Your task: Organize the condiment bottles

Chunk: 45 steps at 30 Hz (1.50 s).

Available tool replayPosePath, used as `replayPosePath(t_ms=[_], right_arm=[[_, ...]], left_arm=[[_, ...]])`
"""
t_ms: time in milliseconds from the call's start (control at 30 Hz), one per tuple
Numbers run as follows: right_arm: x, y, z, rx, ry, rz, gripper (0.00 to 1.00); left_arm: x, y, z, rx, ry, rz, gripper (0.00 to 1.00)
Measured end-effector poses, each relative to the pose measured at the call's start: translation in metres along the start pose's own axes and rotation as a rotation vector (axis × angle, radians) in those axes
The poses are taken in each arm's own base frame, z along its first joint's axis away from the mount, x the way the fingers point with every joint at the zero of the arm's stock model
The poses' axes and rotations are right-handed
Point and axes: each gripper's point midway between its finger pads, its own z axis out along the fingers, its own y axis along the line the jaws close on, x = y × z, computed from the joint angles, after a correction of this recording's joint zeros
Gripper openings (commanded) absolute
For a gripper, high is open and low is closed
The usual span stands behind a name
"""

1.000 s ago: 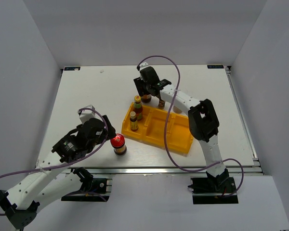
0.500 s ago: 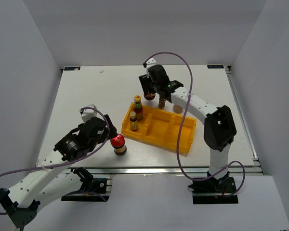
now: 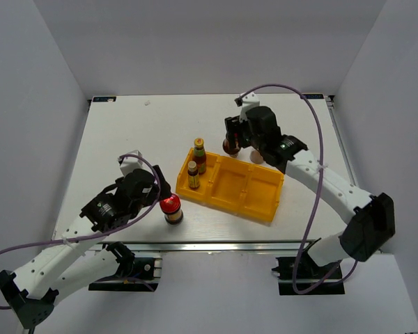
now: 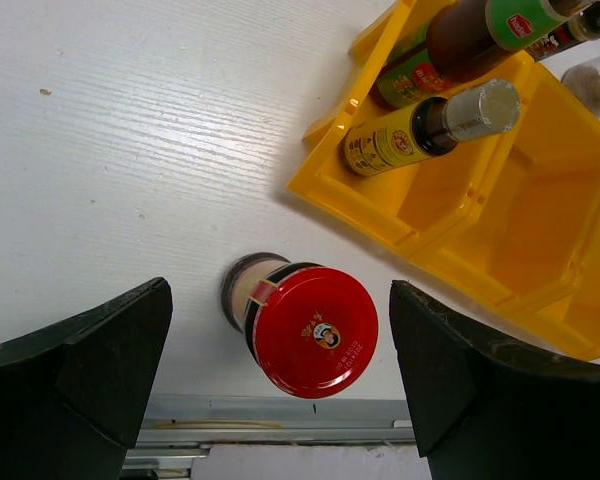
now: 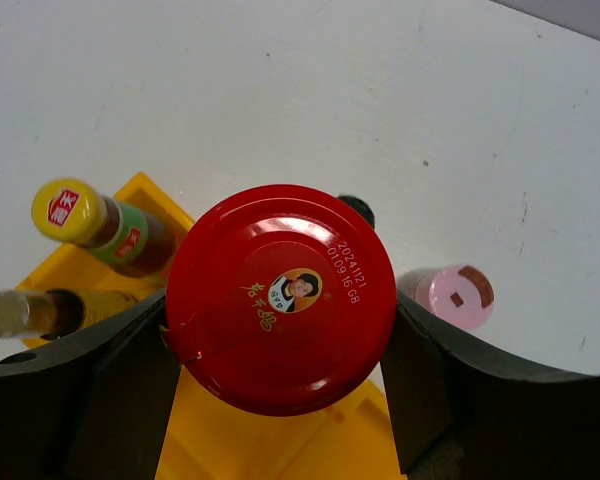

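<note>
The right hand [image 5: 280, 310] grips the back red jar [image 5: 280, 280] by its lid, over the far edge of the yellow tray [image 3: 245, 189]. Only its wrist view shows the black fingers [image 5: 110, 390] pressed on both sides of the lid. It also shows the pink shaker [image 5: 458, 296] and a dark jar [image 5: 358, 209] just past it.

The left hand [image 4: 278, 300] is spread wide around the front red jar [image 4: 313, 330] and does not touch it. That jar stands near the front edge of the desk [image 3: 125, 146], with a strip of white desk between it and the tray.

A yellow-cap bottle [image 3: 199, 154] and a shorter bottle [image 3: 193, 174] stand in the tray's left box.
</note>
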Motion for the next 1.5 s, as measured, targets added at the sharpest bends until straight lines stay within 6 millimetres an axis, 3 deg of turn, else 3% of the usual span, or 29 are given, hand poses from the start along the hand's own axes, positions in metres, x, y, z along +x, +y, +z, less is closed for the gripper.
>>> replayPosePath(t_ms=[267,533,833,1167,1500], right_arm=[[0.059,-0.001,-0.044,-0.046,0.079,0.046,0.37],[0.092,0.015,-0.05,-0.133,0.151,0.057,0.38],[0.091,0.02,-0.031,-0.132,0.132,0.046,0.38],[0.133,0.011,-0.003,-0.071,0.212,-0.012,0.44],[0.148,0.008,0.007,-0.053,0.163,-0.041,0.57]], left_arm=[[0.005,-0.005,0.006,0.006,0.025,0.022,0.98],[0.009,-0.008,0.008,0.013,0.05,0.037,0.98],[0.012,-0.01,0.008,0.025,0.065,0.04,0.98],[0.024,-0.007,0.006,0.023,0.123,0.057,0.98],[0.048,-0.004,0.006,0.037,0.216,0.076,0.98]])
